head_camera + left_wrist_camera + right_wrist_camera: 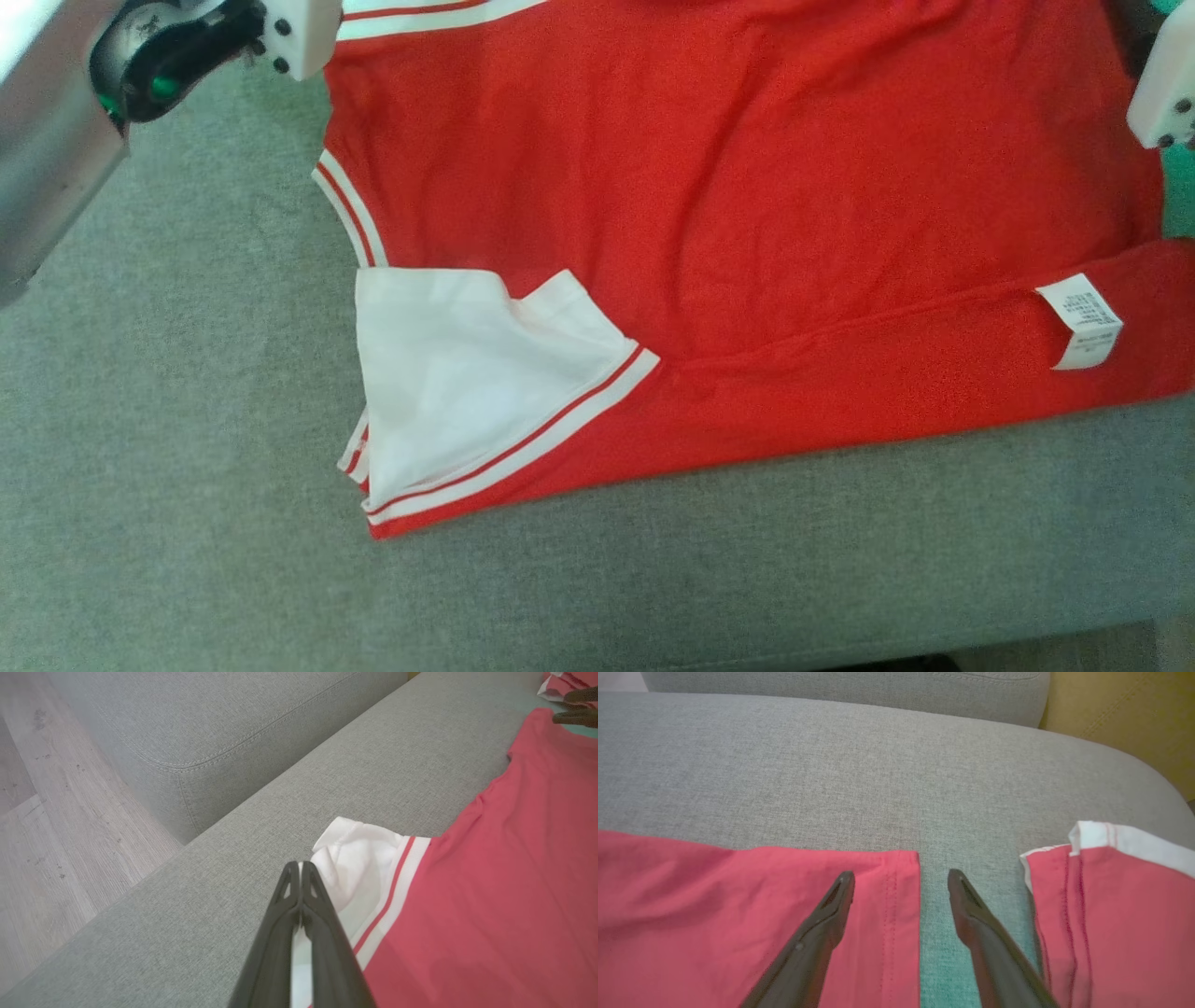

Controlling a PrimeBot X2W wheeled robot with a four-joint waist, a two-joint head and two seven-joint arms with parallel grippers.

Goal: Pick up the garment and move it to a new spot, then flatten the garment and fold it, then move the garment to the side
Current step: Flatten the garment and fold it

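One red garment of soft knit cloth lies spread across the seat of a grey sofa, whose cover is a coarse, flecked weave. The garment fills the middle and right of the seat, and its folded hem runs along the near edge. One short white sleeve lies flat at the near left, roughly triangular. It is edged by a ribbed trim of two white bands with one thin red line between them. A second stretch of the same trim shows at the far left. One small white label, rectangular and printed, sticks up from the hem at the near right. The left arm, a smooth silvery tube, reaches in at the far left. The left gripper has its two dark, tapered fingers pressed together at the edge of a puckered white sleeve, and a sliver of white shows between them lower down. I cannot tell whether cloth is caught. Beyond it are a padded sofa arm with one stitched seam and a pale wood-grain floor. The right gripper is spread wide and pinches nothing. One finger lies over a stitched red hem corner, the other over bare seat that looks teal there. One mustard cushion sits at the far right.
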